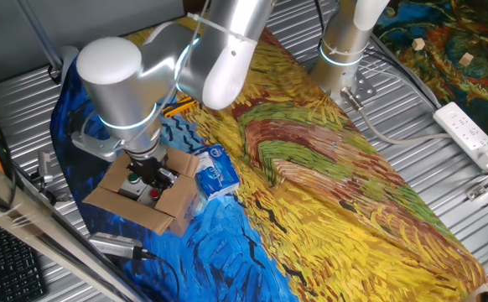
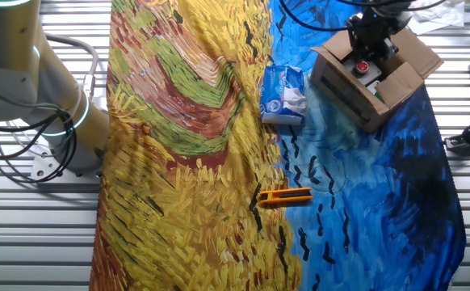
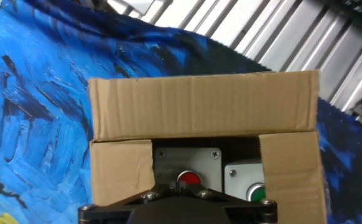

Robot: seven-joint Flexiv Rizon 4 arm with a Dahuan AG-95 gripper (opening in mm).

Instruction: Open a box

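Observation:
The box [image 1: 162,208] is a small brown cardboard carton at the blue end of the painted cloth. In the hand view its far flap [image 3: 199,106] stands spread out and two side flaps are folded partly inward. Through the gap show grey switch units with a red button [image 3: 189,180] and a green button [image 3: 257,194]. My gripper [image 1: 147,178] hangs right over the box's opening, its fingertips [image 3: 176,188] pressed together just above the red button. Nothing shows between them. From the other side the box [image 2: 409,69] sits at the top right, under the gripper [image 2: 370,50].
A blue-and-white soft packet [image 1: 215,172] lies against the box's side. An orange-yellow tool [image 2: 285,196] lies on the cloth further off. A black-and-silver tool [image 1: 118,246] lies near the table's edge, beside a keyboard [image 1: 9,268]. A power strip [image 1: 472,134] lies on the metal slats.

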